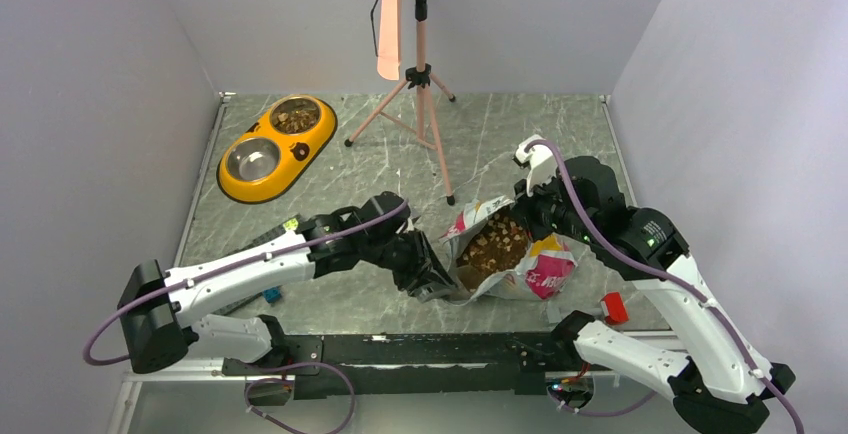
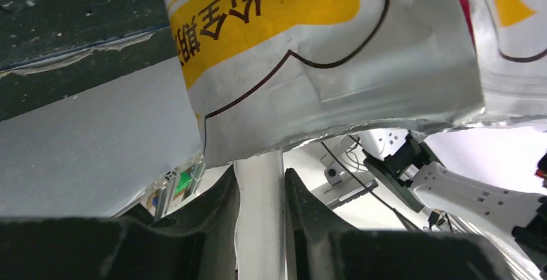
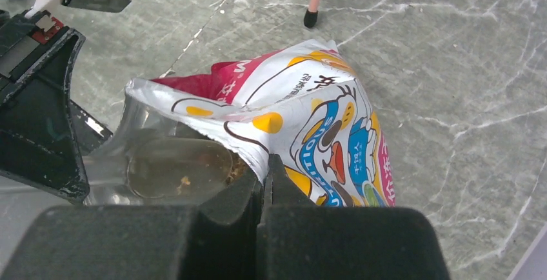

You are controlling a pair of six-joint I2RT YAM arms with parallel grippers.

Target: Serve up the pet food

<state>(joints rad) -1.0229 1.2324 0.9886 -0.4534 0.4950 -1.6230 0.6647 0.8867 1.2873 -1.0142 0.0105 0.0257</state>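
The cartoon-printed bag [image 1: 540,272] lies open on the table, and the brown pet food [image 1: 497,243] fills its mouth. My left gripper [image 1: 446,288] is shut on the handle of a translucent scoop, which shows as a white strip between the jaws in the left wrist view [image 2: 260,186], with the bag [image 2: 322,54] above. My right gripper [image 1: 529,215] is shut on the bag's far rim [image 3: 266,167]. In the right wrist view the bag [image 3: 316,119] gapes open. A few kibble bits [image 3: 240,169] and a translucent oval shape [image 3: 177,175] show inside.
A yellow double dish [image 1: 285,166] stands at the far left. Its far bowl [image 1: 295,114] holds kibble and its near bowl [image 1: 252,159] is bare steel. A pink tripod [image 1: 421,94] stands behind the bag. A red object [image 1: 614,307] and a small blue one [image 1: 271,296] lie near the front edge.
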